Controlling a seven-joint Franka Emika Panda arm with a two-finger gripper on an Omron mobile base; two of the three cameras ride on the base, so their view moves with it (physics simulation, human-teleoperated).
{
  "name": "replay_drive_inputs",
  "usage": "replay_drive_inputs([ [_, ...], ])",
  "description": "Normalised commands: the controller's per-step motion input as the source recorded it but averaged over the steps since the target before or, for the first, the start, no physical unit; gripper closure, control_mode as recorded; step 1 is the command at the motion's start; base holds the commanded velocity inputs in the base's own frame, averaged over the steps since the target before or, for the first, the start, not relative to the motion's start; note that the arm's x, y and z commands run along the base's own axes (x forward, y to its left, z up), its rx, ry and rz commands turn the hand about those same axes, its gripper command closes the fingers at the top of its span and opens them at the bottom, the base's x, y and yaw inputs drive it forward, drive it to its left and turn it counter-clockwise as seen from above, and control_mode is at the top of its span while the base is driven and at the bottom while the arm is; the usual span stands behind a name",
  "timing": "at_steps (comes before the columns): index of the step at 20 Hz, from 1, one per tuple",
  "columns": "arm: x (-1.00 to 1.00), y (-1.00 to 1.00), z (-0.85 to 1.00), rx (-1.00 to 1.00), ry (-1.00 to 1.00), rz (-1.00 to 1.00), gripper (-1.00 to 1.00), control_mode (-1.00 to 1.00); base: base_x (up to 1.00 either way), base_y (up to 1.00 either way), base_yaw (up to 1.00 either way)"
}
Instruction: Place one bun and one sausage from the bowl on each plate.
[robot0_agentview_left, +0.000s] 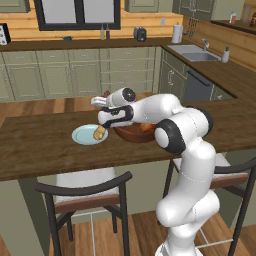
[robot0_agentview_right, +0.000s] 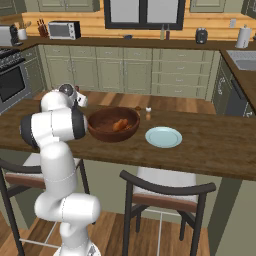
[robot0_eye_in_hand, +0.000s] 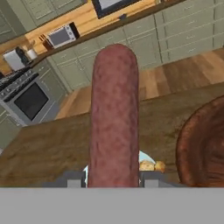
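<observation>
Sausage (robot0_eye_in_hand: 114, 118): mottled, matt, rough skin. Bowl (robot0_agentview_right: 113, 124): dark reddish wood, grained. Plates (robot0_agentview_right: 163, 137) smooth, pale blue. Counter (robot0_agentview_right: 210, 140): dark plank wood.

You saw flat, even rendered lighting without glare, only soft shadows under the counter (robot0_agentview_left: 45, 150) and chairs (robot0_agentview_right: 167, 192), with coarse, slightly blurred textures, worst on the close-up sausage (robot0_eye_in_hand: 114, 118).
</observation>
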Motion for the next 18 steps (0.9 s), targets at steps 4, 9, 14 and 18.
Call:
replay_drive_inputs([
  [4, -0.16, 1.00, 0.37, -0.37, 0.42, 0.17, 1.00, -1.00, 0.00, 0.00, 0.00],
  [9, -0.01, 0.65, -0.93, -0.43, 0.12, -0.10, 1.00, -1.00, 0.00, 0.00, 0.00],
  [14, 0.00, 1.00, -0.55, -0.15, 0.07, 0.00, 1.00, -1.00, 0.00, 0.00, 0.00],
  [18, 0.00, 0.51, -0.78, -0.13, 0.06, -0.05, 1.00, -1.00, 0.00, 0.00, 0.00],
])
